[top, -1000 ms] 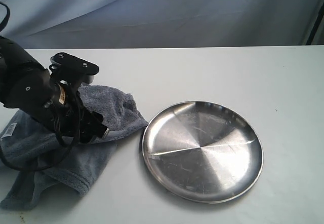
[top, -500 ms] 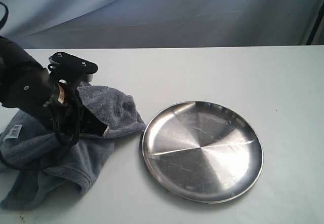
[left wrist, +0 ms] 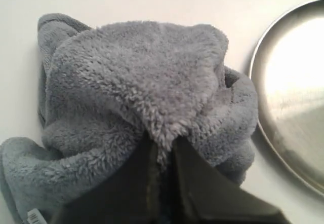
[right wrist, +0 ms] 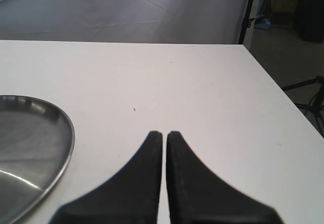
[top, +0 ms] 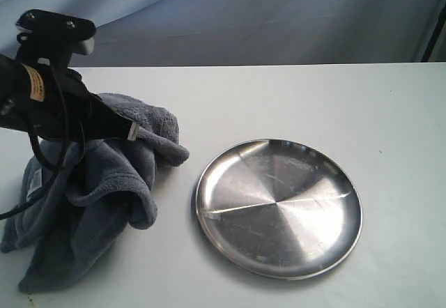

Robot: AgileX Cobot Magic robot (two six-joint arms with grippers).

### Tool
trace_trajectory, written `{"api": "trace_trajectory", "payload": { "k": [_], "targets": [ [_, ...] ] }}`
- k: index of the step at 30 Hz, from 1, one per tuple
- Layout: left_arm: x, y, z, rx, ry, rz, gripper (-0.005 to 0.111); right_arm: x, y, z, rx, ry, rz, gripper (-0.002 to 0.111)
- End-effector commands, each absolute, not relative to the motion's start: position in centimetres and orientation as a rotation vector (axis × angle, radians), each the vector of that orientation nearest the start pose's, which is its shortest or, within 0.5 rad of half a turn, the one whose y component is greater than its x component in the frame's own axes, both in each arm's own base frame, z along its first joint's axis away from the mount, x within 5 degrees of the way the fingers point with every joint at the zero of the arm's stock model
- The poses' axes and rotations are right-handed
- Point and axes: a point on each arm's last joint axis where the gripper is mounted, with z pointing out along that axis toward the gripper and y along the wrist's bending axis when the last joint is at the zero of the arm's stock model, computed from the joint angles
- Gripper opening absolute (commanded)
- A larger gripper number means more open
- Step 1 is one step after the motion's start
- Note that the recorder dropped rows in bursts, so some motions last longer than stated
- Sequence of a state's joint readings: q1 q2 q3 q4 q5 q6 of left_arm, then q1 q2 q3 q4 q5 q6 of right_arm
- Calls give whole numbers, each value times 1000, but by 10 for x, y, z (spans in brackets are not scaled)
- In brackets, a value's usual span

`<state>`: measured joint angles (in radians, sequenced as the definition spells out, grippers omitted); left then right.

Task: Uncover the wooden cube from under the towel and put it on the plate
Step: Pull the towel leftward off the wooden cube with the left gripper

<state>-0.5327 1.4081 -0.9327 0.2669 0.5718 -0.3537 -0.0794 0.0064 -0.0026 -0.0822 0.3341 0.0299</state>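
The fluffy grey-blue towel (top: 104,182) hangs bunched at the left of the table, lifted by a fold pinched in my left gripper (top: 132,132). In the left wrist view the towel (left wrist: 142,82) fills most of the picture, and the left gripper (left wrist: 163,145) is shut on a tuft of it. The shiny steel plate (top: 279,207) lies to the right of the towel with nothing on it; its rim also shows in both wrist views (left wrist: 288,97) (right wrist: 30,148). The wooden cube is hidden. My right gripper (right wrist: 164,134) is shut over bare table beside the plate, holding nothing.
The white table (top: 313,99) runs back to a grey-blue backdrop (top: 244,15). In the right wrist view the table's right edge (right wrist: 263,72) drops off toward a floor with a stand.
My left gripper has shut on the towel and risen up, pulling the cloth off the table into a hanging bunch. The plate has not moved.
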Motion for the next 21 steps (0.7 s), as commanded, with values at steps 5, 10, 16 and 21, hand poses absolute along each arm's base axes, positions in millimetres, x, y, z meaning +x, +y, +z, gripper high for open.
{"api": "trace_trajectory", "payload": {
  "k": [5,10,16,21],
  "targets": [
    [254,-102,290,287,2359,-100,0,53,-7,183,49,1817,-113,3],
    [255,-75,303,167,2322,-69,0,53,-7,183,49,1817,-113,3],
    [259,-46,309,39,2298,-23,0,53,-7,183,49,1817,-113,3],
    [262,-24,309,-62,2298,19,0,53,-7,183,49,1817,-113,3]
  ]
}}
